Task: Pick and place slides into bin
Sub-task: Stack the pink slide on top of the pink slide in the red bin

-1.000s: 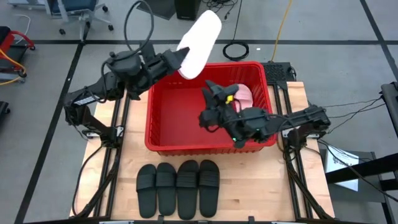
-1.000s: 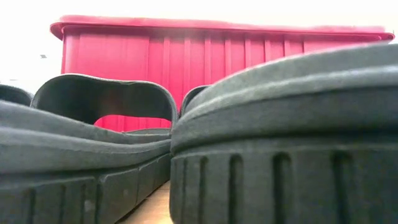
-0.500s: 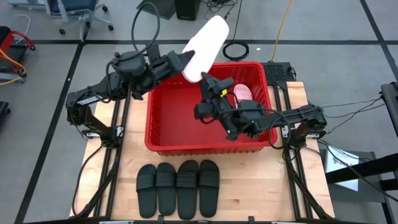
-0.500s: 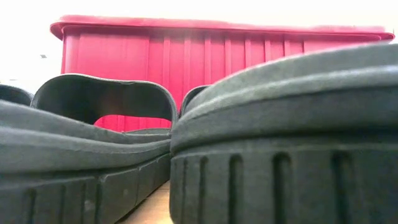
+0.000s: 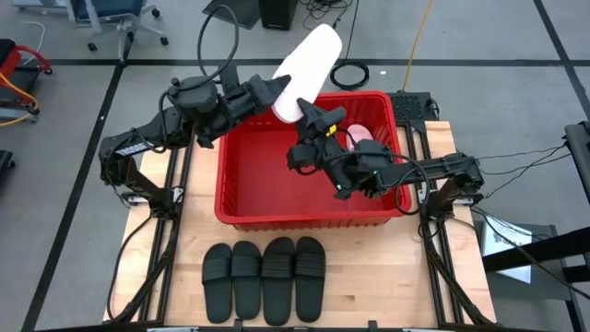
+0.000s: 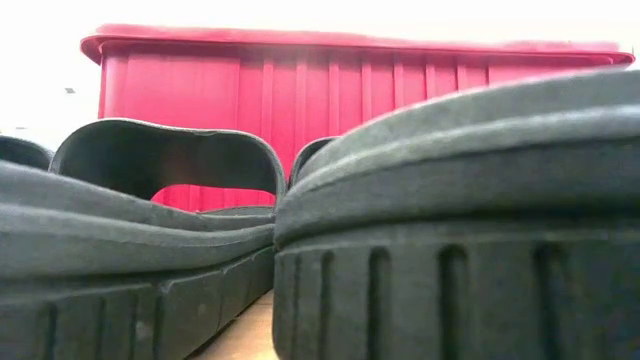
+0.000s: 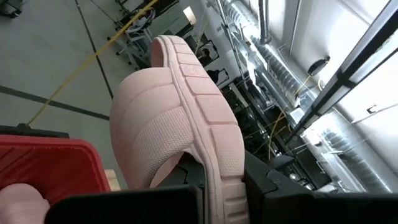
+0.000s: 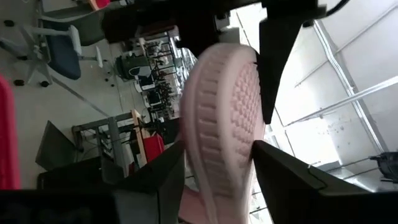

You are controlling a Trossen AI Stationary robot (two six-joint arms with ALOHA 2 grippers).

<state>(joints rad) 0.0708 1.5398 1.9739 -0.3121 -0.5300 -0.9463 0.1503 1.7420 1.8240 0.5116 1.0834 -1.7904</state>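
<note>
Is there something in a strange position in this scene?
Yes. The left gripper holds a pink slide high over the bin, its sole upward. The right gripper closes around its heel.

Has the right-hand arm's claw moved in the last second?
Yes. In the high view the right gripper has travelled from the middle of the red bin toward its far rim, reaching the pink slide held up by the left gripper.

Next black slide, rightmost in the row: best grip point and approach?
Judgement: take the rightmost black slide by its wide strap arch, coming straight down from above. It lies flat, sole down, beside its neighbour, so its inner edge is blocked; the raised strap, seen in the low view, gives a claw something to close on.
</note>
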